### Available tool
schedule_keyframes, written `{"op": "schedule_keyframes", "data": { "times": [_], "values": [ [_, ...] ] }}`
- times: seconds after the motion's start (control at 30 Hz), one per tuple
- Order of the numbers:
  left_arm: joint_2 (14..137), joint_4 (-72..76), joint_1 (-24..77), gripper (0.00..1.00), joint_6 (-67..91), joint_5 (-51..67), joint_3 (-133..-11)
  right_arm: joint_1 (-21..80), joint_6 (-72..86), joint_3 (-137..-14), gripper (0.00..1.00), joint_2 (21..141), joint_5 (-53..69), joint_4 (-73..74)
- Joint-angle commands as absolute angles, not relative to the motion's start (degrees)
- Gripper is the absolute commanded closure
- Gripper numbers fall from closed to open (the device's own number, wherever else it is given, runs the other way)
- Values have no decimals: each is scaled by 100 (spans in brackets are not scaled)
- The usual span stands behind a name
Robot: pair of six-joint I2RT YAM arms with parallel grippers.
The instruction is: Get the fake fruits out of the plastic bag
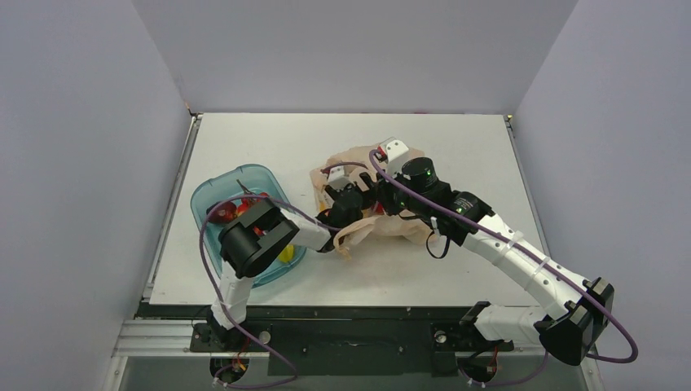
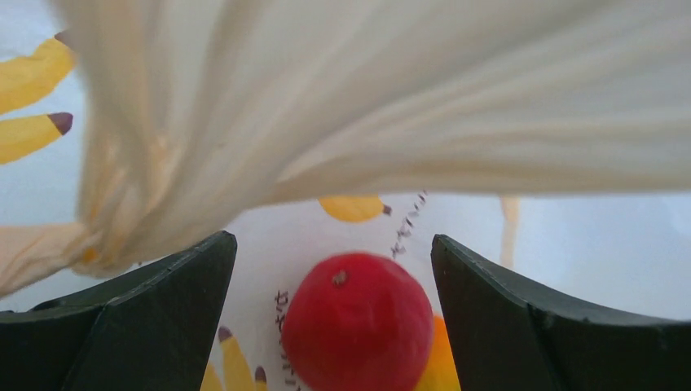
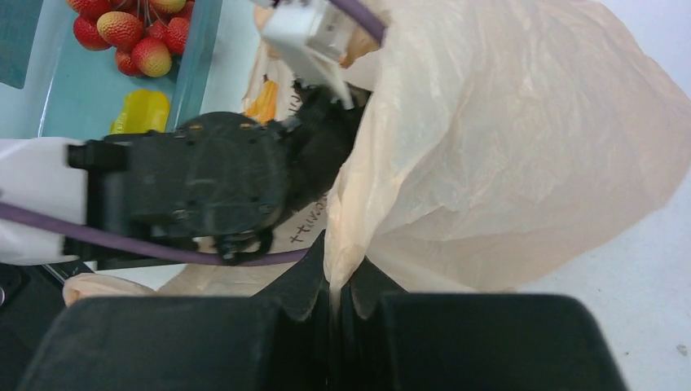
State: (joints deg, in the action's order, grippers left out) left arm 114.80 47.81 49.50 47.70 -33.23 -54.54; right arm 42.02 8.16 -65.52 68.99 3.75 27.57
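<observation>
Peach plastic bag [image 1: 349, 160] crumpled mid-tabletop, slightly toward far edge. Right gripper [image 3: 334, 287] pinched tight on bag rim, holding mouth up. Left gripper [image 2: 332, 248] inside bag mouth, jaws spread wide; round red fruit [image 2: 357, 322] between them, on bag's printed inner side, no contact seen. Teal tray [image 1: 205, 199] near left edge holds red-yellow berry bunch [image 3: 130, 32] and yellow fruit [image 3: 140, 112].
</observation>
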Motion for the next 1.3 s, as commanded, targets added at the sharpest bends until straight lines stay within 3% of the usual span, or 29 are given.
{"op": "schedule_keyframes", "data": {
  "times": [0.0, 0.2, 0.3, 0.63, 0.73, 0.87, 1.27],
  "values": [
    [12208, 4688, 4918, 12, 4411, -3568, -6398, 4195, 758, -6558, 100, 6694, 524, 2646],
    [12674, 3928, 4938, 16, 4035, -3351, -7230, 4167, 683, -6469, 100, 6602, 483, 2646],
    [12780, 3768, 4844, 35, 3941, -2736, -7398, 4162, 661, -6431, 100, 6535, 417, 2650],
    [12316, 3935, 4677, 57, 3758, -1899, -6929, 4131, 514, -5960, 100, 6127, 58, 2734],
    [11829, 3888, 4446, 68, 3818, -1355, -6728, 4130, 516, -5696, 100, 6002, -69, 2741],
    [11044, 3645, 4287, 73, 3887, -715, -6383, 4123, 595, -5381, 100, 5904, -479, 2702],
    [8619, 2464, 4171, 75, 4082, 369, -4956, 4109, 894, -4953, 100, 5822, -1084, 2190]
  ]
}}
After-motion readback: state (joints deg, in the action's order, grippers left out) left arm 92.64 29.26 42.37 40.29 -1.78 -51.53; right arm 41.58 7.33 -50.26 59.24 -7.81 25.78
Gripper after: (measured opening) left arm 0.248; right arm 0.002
